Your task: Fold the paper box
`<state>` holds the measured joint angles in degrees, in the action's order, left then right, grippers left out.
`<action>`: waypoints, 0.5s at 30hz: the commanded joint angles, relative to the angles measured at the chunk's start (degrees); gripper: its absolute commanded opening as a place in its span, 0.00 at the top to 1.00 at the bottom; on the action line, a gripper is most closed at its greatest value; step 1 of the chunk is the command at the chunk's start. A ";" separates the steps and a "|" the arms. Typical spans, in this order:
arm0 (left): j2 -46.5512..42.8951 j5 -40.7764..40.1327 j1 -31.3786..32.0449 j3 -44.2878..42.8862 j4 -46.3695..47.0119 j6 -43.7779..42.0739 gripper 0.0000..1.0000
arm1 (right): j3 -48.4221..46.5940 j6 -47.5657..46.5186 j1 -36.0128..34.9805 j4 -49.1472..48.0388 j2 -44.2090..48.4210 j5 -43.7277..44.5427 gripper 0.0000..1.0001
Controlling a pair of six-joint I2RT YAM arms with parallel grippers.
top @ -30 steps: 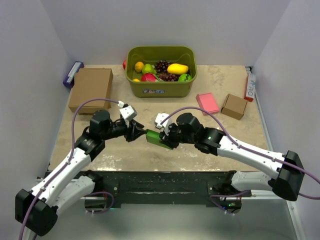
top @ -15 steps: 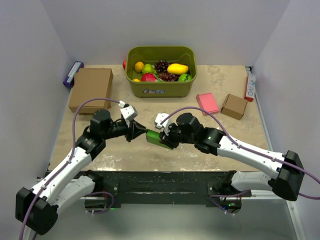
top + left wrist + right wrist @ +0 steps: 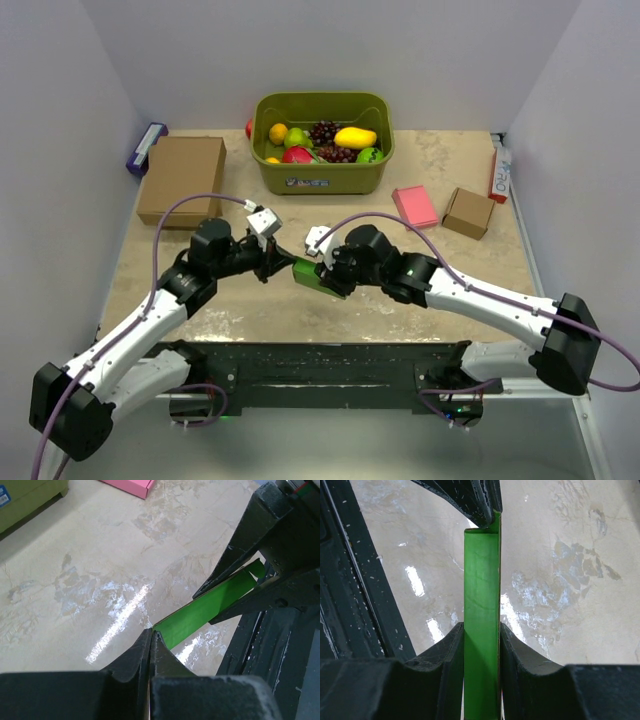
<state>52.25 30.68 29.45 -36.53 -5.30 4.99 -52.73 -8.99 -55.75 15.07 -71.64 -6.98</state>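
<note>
**Two grippers grip one green paper box**

The paper box [image 3: 306, 274], narrow and green, hangs between two robot arms over the bench [image 3: 250, 312], near the middle of its front edge. The right gripper [image 3: 326, 279] is clamped across one end of the box, a black finger pressed against each side. The left gripper [image 3: 284, 262] meets the other end with its jaws squeezed together, pinching the corner of the card at their very tip. The left wrist camera shows the box running from that tip straight into the right gripper's fingers [image 3: 265, 555].

At the back edge of the bench stands an olive bin [image 3: 322, 180] filled with fruit [image 3: 355, 137]. A large cardboard box [image 3: 183, 178] lies by the back left corner. A pink box [image 3: 415, 207] and a small cardboard box [image 3: 468, 212] lie side by side toward the right edge, well apart from the arms.
</note>
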 commanded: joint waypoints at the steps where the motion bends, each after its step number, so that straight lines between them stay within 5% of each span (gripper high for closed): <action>1: 0.05 -2.89 2.54 -3.19 2.14 5.45 1.00 | -2.73 0.64 0.11 -1.71 -0.08 2.23 0.76; 15: -2.68 -14.41 8.07 3.13 9.25 19.26 1.00 | -2.11 1.61 0.11 -2.76 -1.05 4.61 0.76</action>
<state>51.81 17.54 35.03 -35.62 -3.27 18.26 -52.77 -8.21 -55.75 15.40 -72.01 -4.34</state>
